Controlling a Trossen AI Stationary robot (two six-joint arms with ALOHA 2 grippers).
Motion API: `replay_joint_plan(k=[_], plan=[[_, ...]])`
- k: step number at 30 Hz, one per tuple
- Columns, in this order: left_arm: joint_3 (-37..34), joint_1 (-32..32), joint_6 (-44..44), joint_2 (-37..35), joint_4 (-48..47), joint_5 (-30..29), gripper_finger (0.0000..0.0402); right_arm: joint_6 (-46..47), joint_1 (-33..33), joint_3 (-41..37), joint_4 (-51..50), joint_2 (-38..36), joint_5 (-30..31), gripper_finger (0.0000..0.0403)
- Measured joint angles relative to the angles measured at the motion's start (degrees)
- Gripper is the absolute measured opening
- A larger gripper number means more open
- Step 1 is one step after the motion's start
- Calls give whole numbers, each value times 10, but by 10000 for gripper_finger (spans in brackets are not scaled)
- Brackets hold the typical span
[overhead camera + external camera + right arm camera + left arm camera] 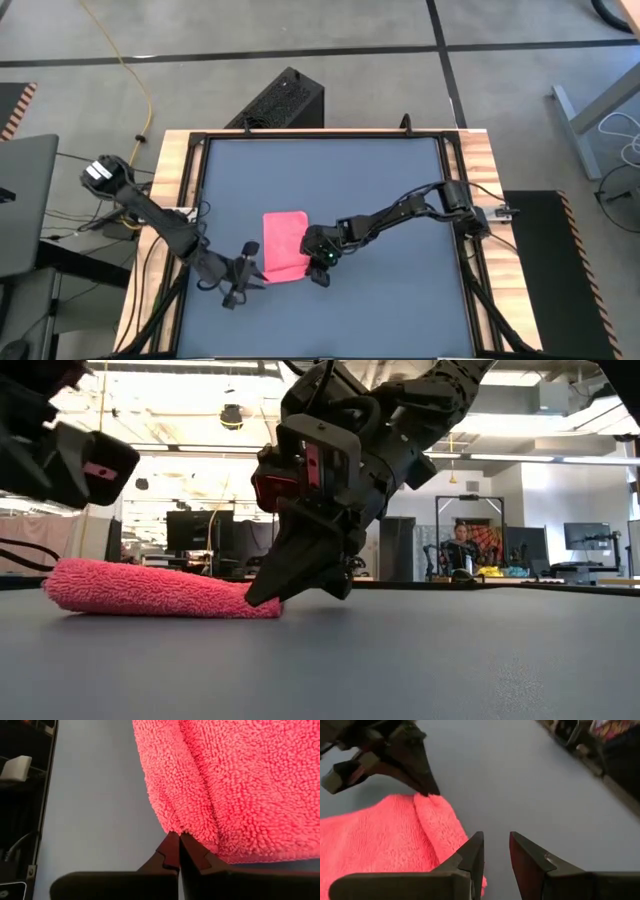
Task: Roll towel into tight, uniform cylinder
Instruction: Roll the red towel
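While the towel lies partly folded mid-table, the right gripper, jaws closed, pinches only its edge. A thin pinch may slip, loosening the roll. Left gripper, jaws slightly apart and empty, moves beside the towel.

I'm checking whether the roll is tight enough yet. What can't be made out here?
- High view: the towel's near right edge is under the right hand.
- Low view: the towel's far side is hidden by its own bulk.
- Right wrist view: the picture's edges cut the towel off.
- No view shows its white tag.
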Motion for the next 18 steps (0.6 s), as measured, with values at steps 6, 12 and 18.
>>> replay_joint_plan(k=[6, 12, 18], plan=[[57, -14, 10, 81, -60, -73, 83, 1, 0, 0, 0, 0, 2, 17], [152, -14, 1, 126, -203, -75, 114, -1, 0, 0, -2, 0, 3, 18], [222, -14, -17, 172, -312, -97, 168, -3, 0, 0, -2, 0, 4, 18]])
